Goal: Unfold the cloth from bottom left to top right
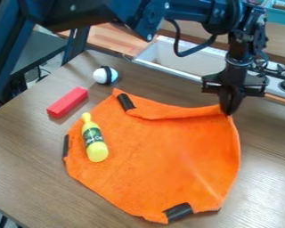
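My black gripper (230, 111) hangs at the upper right, shut on the top right corner of the orange cloth (163, 151). That corner is drawn up to the fingertips, and the cloth's top edge is folded over in a strip running left from there. The rest of the cloth lies spread on the table, with black patches at its upper left, left and bottom corners. A yellow bottle (95, 144) with a dark label lies on the cloth's left part.
On the brown table (26, 151), a red block (67, 102) lies left of the cloth, and a white ball with a black band (105, 75) sits above it. A white sink basin (186, 60) and a stove top border the table's back edge.
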Tool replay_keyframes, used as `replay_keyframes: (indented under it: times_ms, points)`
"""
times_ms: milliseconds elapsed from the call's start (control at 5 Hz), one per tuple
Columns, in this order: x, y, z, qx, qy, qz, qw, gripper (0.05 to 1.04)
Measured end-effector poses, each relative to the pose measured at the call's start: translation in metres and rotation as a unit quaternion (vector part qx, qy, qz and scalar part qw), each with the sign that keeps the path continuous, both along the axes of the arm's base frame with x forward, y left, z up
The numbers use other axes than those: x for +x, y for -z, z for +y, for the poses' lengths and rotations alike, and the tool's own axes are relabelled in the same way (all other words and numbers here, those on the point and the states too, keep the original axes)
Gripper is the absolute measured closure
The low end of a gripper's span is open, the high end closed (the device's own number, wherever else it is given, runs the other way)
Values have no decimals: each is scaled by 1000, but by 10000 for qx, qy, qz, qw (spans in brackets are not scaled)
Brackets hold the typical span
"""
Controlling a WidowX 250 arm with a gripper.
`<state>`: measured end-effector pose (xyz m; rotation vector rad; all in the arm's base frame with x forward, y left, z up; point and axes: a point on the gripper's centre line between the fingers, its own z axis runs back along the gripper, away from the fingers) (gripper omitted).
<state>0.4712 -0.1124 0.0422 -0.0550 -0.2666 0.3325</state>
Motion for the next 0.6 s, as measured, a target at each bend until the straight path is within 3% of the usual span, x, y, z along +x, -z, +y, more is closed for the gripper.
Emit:
replay_keyframes:
  times_ms: [400, 600]
  points:
    - [-10, 16, 0, -233, -48, 197, 9995, 313]
    - [-13, -6, 15, -436, -39, 9, 9990, 96]
